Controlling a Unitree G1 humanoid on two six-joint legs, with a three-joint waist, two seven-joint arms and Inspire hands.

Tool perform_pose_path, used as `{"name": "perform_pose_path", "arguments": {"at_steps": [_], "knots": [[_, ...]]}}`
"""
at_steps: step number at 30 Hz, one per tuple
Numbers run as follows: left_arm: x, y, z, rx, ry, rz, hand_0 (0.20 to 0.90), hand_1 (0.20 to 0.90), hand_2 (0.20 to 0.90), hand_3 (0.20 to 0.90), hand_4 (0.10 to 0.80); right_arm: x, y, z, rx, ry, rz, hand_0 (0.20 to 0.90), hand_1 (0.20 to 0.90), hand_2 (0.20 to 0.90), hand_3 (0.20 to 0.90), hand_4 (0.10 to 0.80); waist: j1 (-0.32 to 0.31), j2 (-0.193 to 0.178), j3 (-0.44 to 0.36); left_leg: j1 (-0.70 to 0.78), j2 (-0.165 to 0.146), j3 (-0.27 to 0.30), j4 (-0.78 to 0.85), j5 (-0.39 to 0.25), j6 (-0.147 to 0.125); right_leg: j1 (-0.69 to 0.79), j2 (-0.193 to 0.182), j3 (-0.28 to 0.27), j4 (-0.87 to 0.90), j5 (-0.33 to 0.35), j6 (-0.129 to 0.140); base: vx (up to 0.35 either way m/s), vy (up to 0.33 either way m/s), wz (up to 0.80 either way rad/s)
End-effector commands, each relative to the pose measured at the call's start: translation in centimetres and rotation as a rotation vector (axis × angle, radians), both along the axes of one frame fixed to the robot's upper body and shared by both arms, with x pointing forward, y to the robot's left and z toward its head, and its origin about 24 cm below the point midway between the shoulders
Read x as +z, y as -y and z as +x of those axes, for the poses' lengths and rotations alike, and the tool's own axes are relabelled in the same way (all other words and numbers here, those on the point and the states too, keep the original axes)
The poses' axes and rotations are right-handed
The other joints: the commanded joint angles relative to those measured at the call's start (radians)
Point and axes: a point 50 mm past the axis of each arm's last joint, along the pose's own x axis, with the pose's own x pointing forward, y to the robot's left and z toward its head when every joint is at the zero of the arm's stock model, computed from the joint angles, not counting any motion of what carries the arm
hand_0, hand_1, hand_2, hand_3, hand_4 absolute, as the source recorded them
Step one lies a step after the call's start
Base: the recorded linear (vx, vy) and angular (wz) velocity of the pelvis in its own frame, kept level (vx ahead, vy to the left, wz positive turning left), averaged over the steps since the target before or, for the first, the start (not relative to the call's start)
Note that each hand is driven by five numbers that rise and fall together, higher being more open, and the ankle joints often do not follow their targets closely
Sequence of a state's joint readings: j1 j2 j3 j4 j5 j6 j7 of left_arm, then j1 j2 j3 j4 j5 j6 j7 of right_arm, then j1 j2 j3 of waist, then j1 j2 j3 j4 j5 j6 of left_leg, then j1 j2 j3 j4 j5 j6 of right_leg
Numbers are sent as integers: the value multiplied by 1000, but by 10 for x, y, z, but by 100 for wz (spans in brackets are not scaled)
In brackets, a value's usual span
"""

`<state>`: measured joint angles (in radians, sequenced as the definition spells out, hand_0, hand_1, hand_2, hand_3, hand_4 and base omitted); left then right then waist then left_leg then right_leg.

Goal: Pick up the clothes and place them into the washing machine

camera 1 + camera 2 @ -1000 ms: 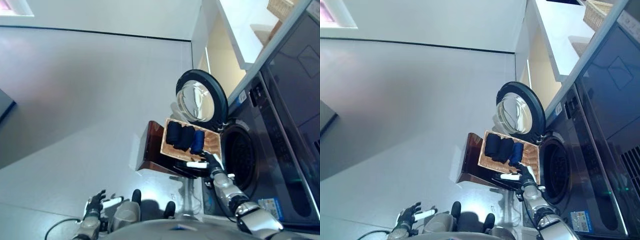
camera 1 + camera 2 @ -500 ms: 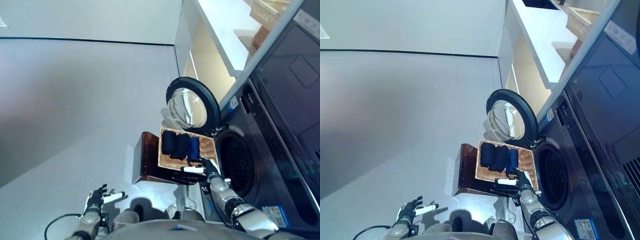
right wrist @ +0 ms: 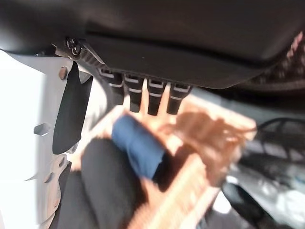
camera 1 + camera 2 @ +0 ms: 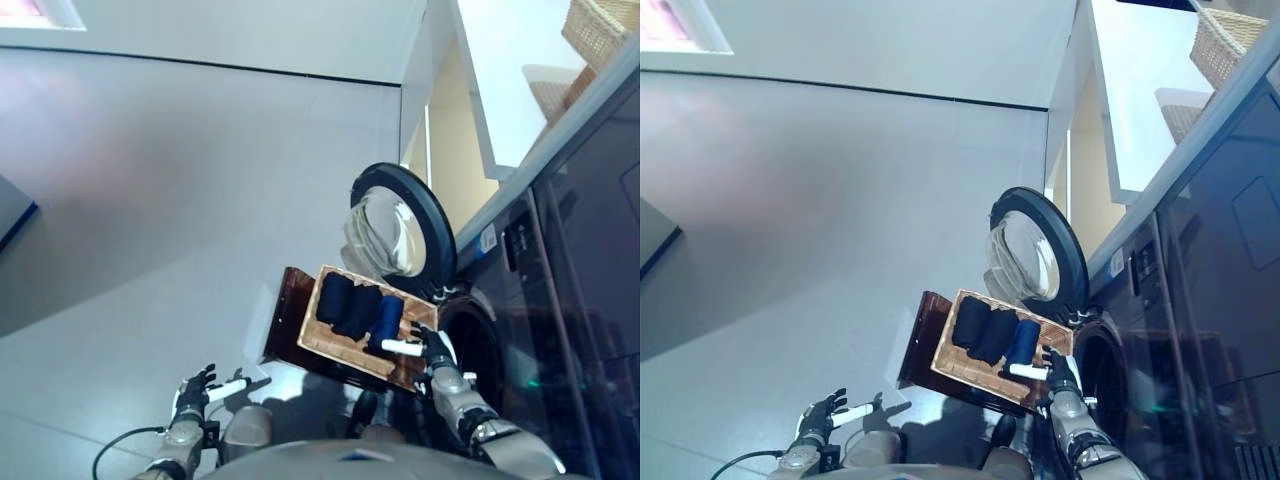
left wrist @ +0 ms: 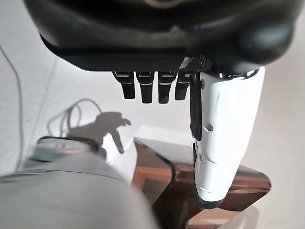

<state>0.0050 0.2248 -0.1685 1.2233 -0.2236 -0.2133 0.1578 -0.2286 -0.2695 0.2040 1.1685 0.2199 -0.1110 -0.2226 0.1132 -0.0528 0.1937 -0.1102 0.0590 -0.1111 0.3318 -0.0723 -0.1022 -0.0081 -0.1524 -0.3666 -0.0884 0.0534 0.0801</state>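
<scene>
A wicker basket (image 4: 331, 345) sits on a dark brown stool (image 4: 286, 318) in front of the washing machine (image 4: 560, 330). In it lie two dark rolled garments (image 4: 345, 302) and a blue roll (image 4: 386, 318). My right hand (image 4: 434, 349) hovers at the basket's corner beside the blue roll (image 3: 138, 148). It is open, with straight fingers and the white thumb (image 4: 400, 347) over the roll's end, holding nothing. My left hand (image 4: 194, 386) hangs low at the left, open and empty. The machine's round door (image 4: 402, 218) stands open beside the dark drum opening (image 4: 482, 350).
A white counter (image 4: 500, 70) runs above the machine, with another wicker basket (image 4: 600, 30) on it. Grey floor (image 4: 150, 200) spreads to the left of the stool. A corner of the brown stool (image 5: 190, 195) shows past my left hand.
The whole view has shifted, so the camera moved. My right hand stays at the basket's corner by the blue roll. The left hand has moved along with my body.
</scene>
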Motion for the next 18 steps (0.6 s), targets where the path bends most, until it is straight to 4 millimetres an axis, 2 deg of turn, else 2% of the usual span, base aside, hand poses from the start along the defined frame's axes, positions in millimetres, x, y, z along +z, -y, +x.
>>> {"name": "perform_pose_path", "arguments": {"at_steps": [1,4,7,10,11,12,13,14,15,16,18], "knots": [[3,-10,-2,-40,11,62,900,900,900,900,800,26,16,31,-20,159,-49,900,900,900,900,800,22,30,-38,-29,9,0,-311,186,36,6,45,133,68,30,2,173,38,-6],[0,-13,-14,-40,-31,72,900,900,900,900,800,23,13,28,-8,139,-41,900,900,900,900,800,23,43,-67,15,0,11,-364,186,46,33,48,147,70,6,3,212,84,-44],[0,-16,-16,-39,-36,75,900,900,900,900,800,17,11,20,-24,111,-21,900,900,900,900,800,27,42,-89,37,-15,29,-346,161,57,61,24,159,57,1,8,171,101,-44],[1,-17,-16,-19,-30,74,900,900,900,900,800,16,10,21,-40,112,-8,900,900,900,900,800,36,45,-89,40,-27,48,-330,141,68,63,2,172,59,3,19,103,119,-17],[2,-15,-11,-17,-5,67,900,900,900,900,800,16,14,20,-88,102,12,900,900,900,900,800,44,55,-81,32,-39,71,-318,125,77,46,-20,178,73,4,33,7,139,-32],[4,-15,-7,-11,20,63,900,900,900,900,800,20,13,28,-102,130,26,900,900,900,900,800,47,62,-71,23,-41,80,-312,122,82,21,-29,180,103,-1,36,-180,207,-32],[13,-14,15,-14,121,53,900,900,900,900,800,35,15,48,-122,190,31,900,900,900,900,800,65,83,-22,-22,-38,100,-282,119,89,-68,-49,154,195,-5,38,-213,111,-29],[13,-14,15,-14,121,53,900,900,900,900,800,35,15,49,-122,191,31,900,900,900,900,800,67,82,-24,-27,-39,102,-279,118,89,-75,-50,156,200,-7,39,-310,91,-39],[20,-8,30,-51,194,36,900,900,900,900,800,47,19,62,-150,239,30,900,900,900,900,800,72,90,6,-72,-46,109,-262,120,88,-113,-68,131,192,13,36,-124,23,-52],[20,-8,31,-51,195,36,900,900,900,900,800,47,20,62,-151,239,30,900,900,900,900,800,72,90,4,-76,-46,108,-260,119,88,-115,-68,131,193,13,36,-167,5,-39],[31,0,51,-61,307,-8,900,900,900,900,800,58,26,73,-195,287,33,900,900,900,900,800,75,95,33,-124,-49,102,-233,123,84,-140,-69,123,184,23,31,-97,-43,4]]}}
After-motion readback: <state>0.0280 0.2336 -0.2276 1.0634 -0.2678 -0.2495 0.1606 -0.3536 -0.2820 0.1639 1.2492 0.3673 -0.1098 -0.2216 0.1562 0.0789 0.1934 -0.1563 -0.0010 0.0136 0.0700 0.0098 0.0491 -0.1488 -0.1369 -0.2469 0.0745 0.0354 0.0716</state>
